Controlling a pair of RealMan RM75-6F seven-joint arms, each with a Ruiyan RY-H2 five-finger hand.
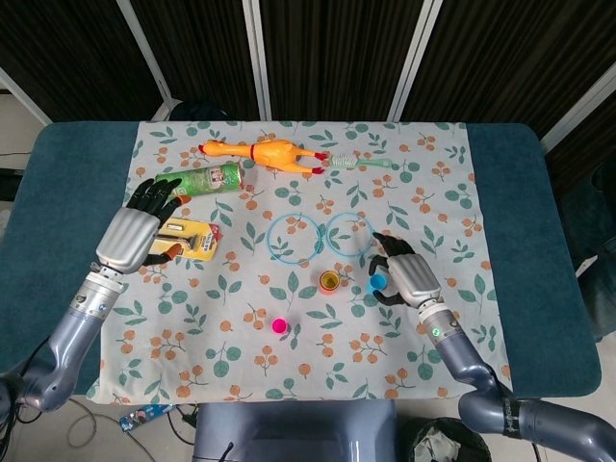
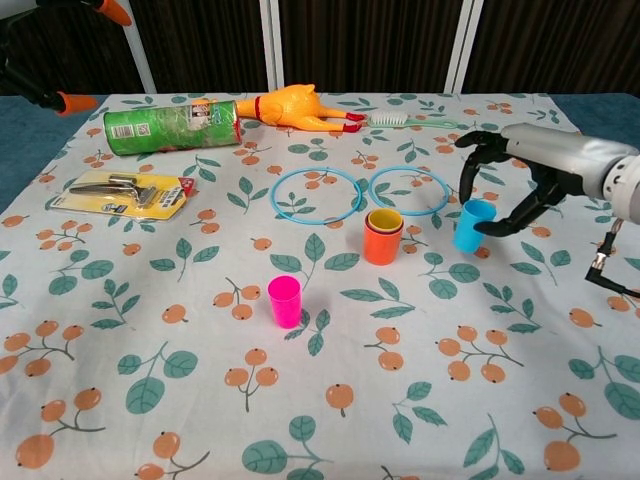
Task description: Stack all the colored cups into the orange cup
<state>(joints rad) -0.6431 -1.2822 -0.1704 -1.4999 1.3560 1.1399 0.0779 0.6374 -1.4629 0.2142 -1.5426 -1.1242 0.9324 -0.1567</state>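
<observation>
Right robot hand [image 2: 520, 185] around tilted blue cup [image 2: 472, 225]

A dark teal padded table [image 1: 67, 173] is standing under a white tablecloth with orange fruit and green leaves [image 1: 433, 173]. Far behind, dark vertical panels [image 1: 327, 58] with white strips [image 1: 254, 58] are lining the wall.

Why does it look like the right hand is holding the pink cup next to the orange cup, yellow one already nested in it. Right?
Not the pink cup. The right hand grips the blue cup, tilted beside the orange cup, which has the yellow cup nested in it. The pink cup stands alone, untouched. The chest view shows it.
</observation>
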